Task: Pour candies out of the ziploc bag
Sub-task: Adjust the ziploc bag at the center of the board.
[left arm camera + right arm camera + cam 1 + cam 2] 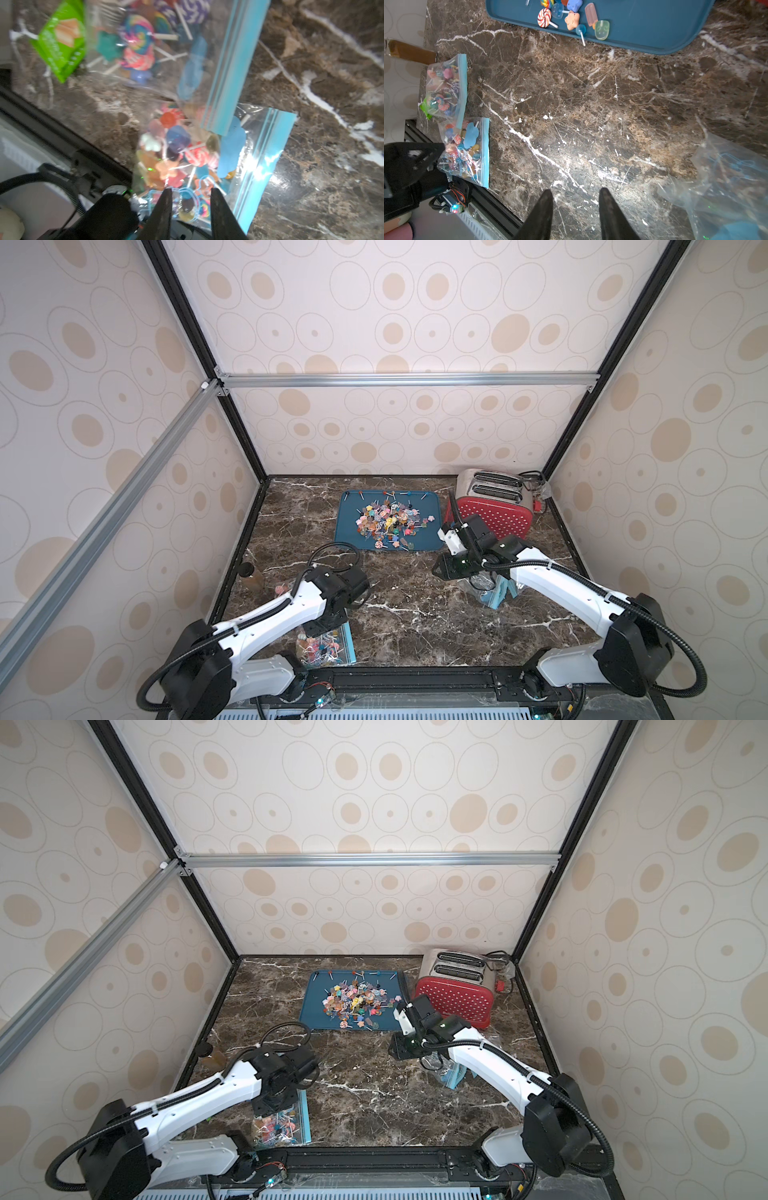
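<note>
Left wrist view: left gripper (pixel 192 199) is above the nearer ziploc bag (pixel 259 166), jaws apart; they do not pinch it. Right gripper (pixel 575 197) gapes empty over marble (pixel 612 104). Slick film may slip, or drag the overlapping second bag (pixel 234 52). Two bags of candies (pixel 320 645), lower left in both top views; one tray (pixel 349 531), one toaster (pixel 494 518).

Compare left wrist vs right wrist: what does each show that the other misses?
Left wrist only: a close look at the tips of the left pincer, above the candy-filled near bag; they do not pinch it. Right wrist only: the blue tray with loose candies, a crumpled empty bag, and the right pincer open over the marble top. Both: the near bag, a second full bag next to it, a green packet, the marble top.
</note>
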